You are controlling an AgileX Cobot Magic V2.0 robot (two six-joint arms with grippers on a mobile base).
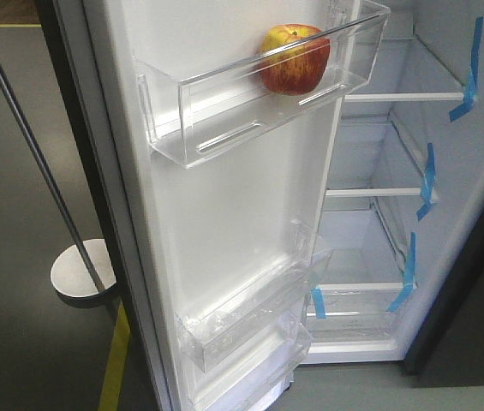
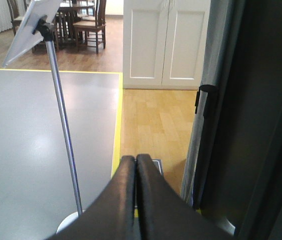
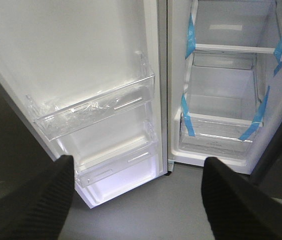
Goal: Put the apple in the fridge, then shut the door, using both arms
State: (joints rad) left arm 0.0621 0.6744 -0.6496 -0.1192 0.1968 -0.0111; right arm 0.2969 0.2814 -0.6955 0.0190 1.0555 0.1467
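Apple [image 1: 294, 58] red-yellow, in top door bin [image 1: 224, 120], left end effector [image 2: 136, 159] together, right end effector [image 3: 138, 161] apart

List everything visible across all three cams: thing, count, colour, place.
fridge: 1, white interior, open
door: 1, white inner face, swung open
door bins: 3, clear, on door's inner face
apple: 1, red-yellow, in the top bin
tape strips: several, blue, along fridge's inner walls
stand: 1, silver pole, round base, left of door
floor line: 1, yellow, beside stand
cabinet: 1, white, left wrist view background
chairs: several, dark wood, far background
left gripper: 1, black, shut, empty
right gripper: 1, black, open, empty
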